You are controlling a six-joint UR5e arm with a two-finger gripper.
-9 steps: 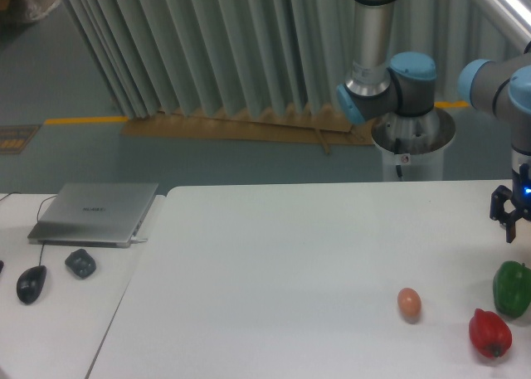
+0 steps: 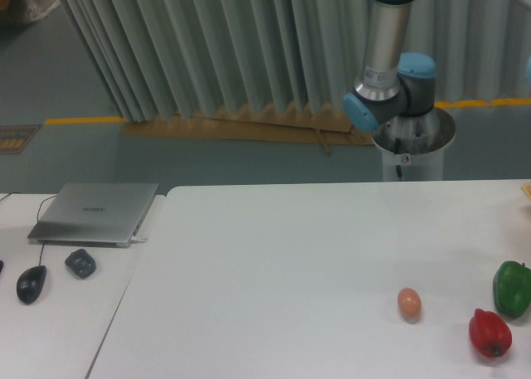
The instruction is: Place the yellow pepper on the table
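The large white table [image 2: 290,263] fills the lower middle and right. No yellow pepper shows whole; only a small yellowish sliver shows at the right edge, too little to name. My gripper is out of view past the right edge. Only the arm's base and upper links [image 2: 390,80] show behind the table.
On the table's right stand a brown egg [image 2: 409,303], a red pepper [image 2: 489,333] and a green pepper [image 2: 513,289]. The smaller white desk [image 2: 50,329] at the left holds a shut laptop [image 2: 95,213], a mouse [image 2: 31,283] and a small dark object [image 2: 80,263].
The gripper, which hung open above the green pepper at the right edge, has moved out of the frame to the right. The arm's upper links have shifted right.
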